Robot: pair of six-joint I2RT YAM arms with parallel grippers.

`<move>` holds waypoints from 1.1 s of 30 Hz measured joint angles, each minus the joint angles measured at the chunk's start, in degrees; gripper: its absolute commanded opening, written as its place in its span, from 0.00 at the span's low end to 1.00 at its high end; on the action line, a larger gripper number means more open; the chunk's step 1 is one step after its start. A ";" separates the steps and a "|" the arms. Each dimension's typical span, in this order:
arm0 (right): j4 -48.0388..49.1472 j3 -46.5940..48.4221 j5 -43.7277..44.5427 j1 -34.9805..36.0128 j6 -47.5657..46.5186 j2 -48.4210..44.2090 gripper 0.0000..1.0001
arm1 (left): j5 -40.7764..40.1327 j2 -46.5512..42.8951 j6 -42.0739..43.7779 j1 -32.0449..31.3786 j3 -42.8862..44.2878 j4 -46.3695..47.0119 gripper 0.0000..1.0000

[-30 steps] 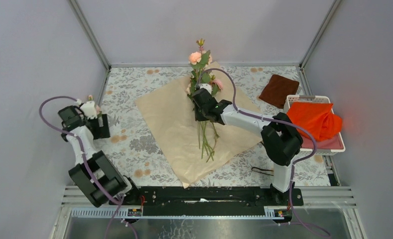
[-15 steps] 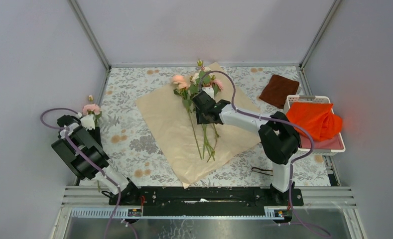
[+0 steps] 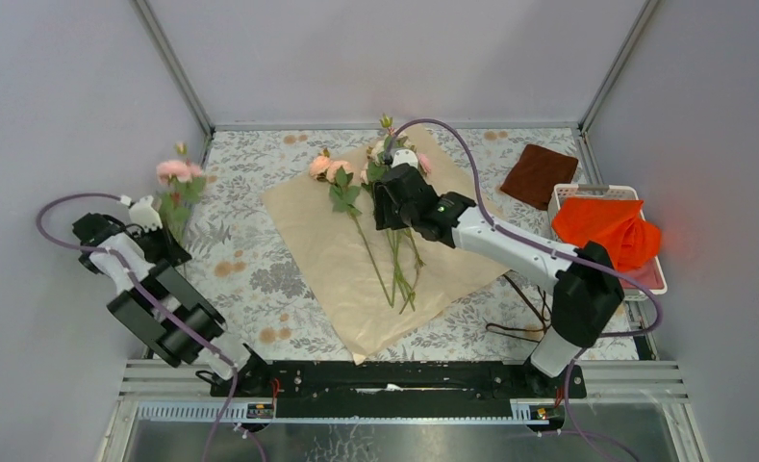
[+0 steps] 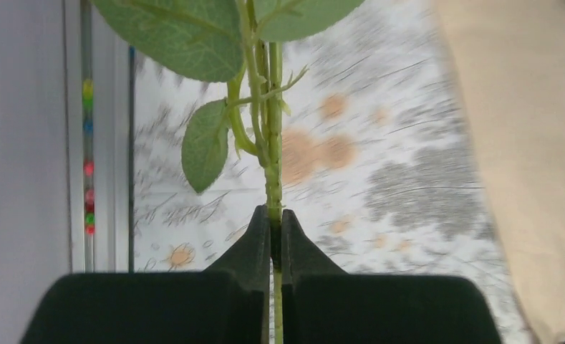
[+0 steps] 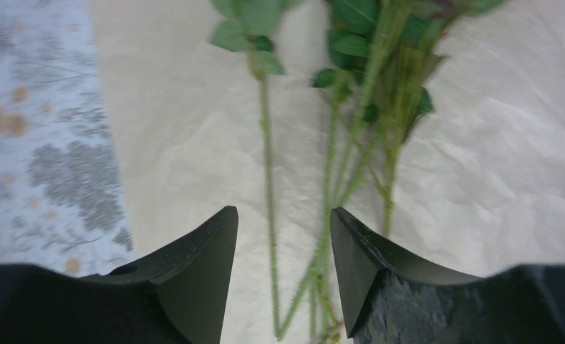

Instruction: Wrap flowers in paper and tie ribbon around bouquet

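Held upright at the far left, one of the flowers (image 3: pixel 175 173) has a pink bloom and a thin green stem (image 4: pixel 273 165) pinched between the jaws of my left gripper (image 4: pixel 274 215), which is shut. From above, that left gripper (image 3: pixel 161 229) stands off the paper's left side. The peach paper (image 3: pixel 327 255) lies flat mid-table. The other flowers (image 3: pixel 329 167) lie loose on it, stems (image 5: pixel 268 165) toward me. My right gripper (image 5: pixel 283 215) hovers open over those stems, holding nothing; from above the right gripper (image 3: pixel 391 207) is over the leaves. A thin dark strand, perhaps the ribbon (image 3: pixel 506 330), lies near the right base. No bouquet is in view.
A dark brown folded cloth (image 3: pixel 537 173) lies at the back right. Beside it stands a white basket (image 3: pixel 575 190) holding a bright orange cloth (image 3: pixel 606 233). Grey walls enclose the floral table on three sides. Purple cables loop off both arms.
My left gripper closed on a pink flower's stem at the far left. My right gripper opened; its flowers dropped onto the paper, one stem falling to the left.
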 measured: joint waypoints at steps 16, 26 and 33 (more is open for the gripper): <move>41.97 -9.99 -27.41 1.46 5.90 -8.44 0.88 | 37.07 -19.74 -15.19 -37.51 15.69 -7.45 0.00; 51.87 -7.98 -27.61 1.46 12.31 -7.15 0.87 | 32.74 -21.90 -31.32 -51.71 12.55 5.90 0.00; 52.96 -7.61 -25.75 1.49 14.03 -5.92 0.31 | 28.98 -19.30 -34.38 -57.11 10.99 8.28 0.00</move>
